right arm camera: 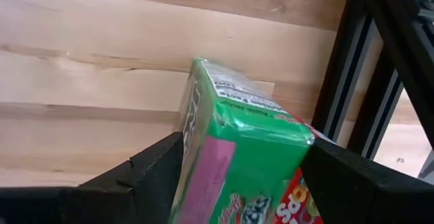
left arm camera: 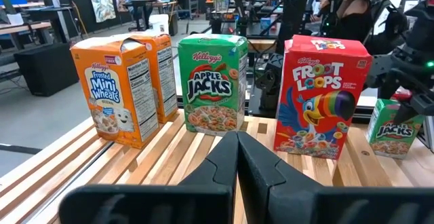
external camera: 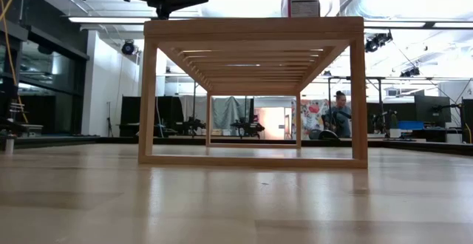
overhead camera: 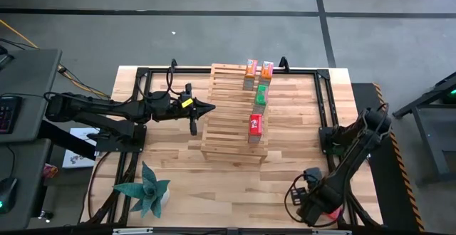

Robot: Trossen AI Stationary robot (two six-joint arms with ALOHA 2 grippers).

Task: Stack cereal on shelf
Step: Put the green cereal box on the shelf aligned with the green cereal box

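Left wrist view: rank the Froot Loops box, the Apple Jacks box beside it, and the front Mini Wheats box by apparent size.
1. Froot Loops box, largest.
2. Front Mini Wheats box.
3. Apple Jacks box, smallest.
Differing nearness to the camera may skew all three.

A teal spiky plant (overhead camera: 146, 191) is sitting near the front left corner of the wooden tabletop (overhead camera: 228, 185). A black metal frame (overhead camera: 324, 100) is running around the tabletop's edges. Beyond it, a person (external camera: 341, 114) is sitting among desks and monitors across the room.
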